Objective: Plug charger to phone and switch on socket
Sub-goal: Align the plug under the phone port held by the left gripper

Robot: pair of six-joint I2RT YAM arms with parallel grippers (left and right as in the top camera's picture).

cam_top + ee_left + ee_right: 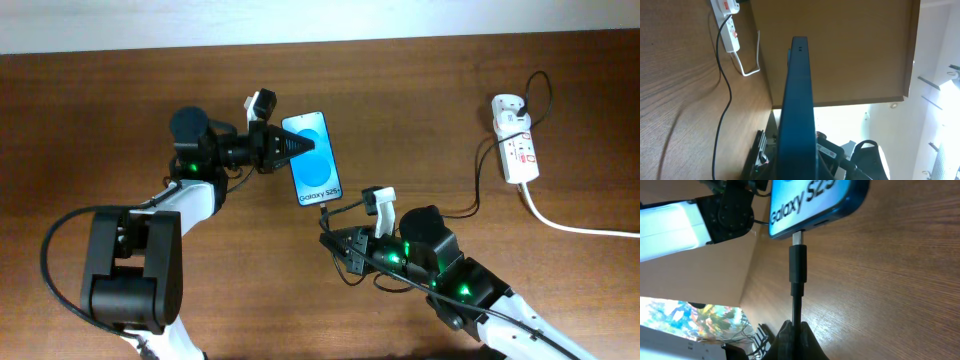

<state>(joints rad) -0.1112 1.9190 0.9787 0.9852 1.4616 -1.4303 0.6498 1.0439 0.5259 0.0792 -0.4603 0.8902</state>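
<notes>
Blue-screened phone (313, 158) is held up above the table's (100, 100) middle, clamped by left tool (290, 146); right tool (794, 335) pinches charger (797, 265), metal tip only part-seated. Risk: an angled push could bend it. Socket (515, 150), far-right corner, untouched

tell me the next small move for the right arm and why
Probably push the charger straight on into the phone: the right end effector holds it lined up at its bottom edge, but bare metal tip shows, so it looks not fully seated. The left end effector braces the phone.
</notes>
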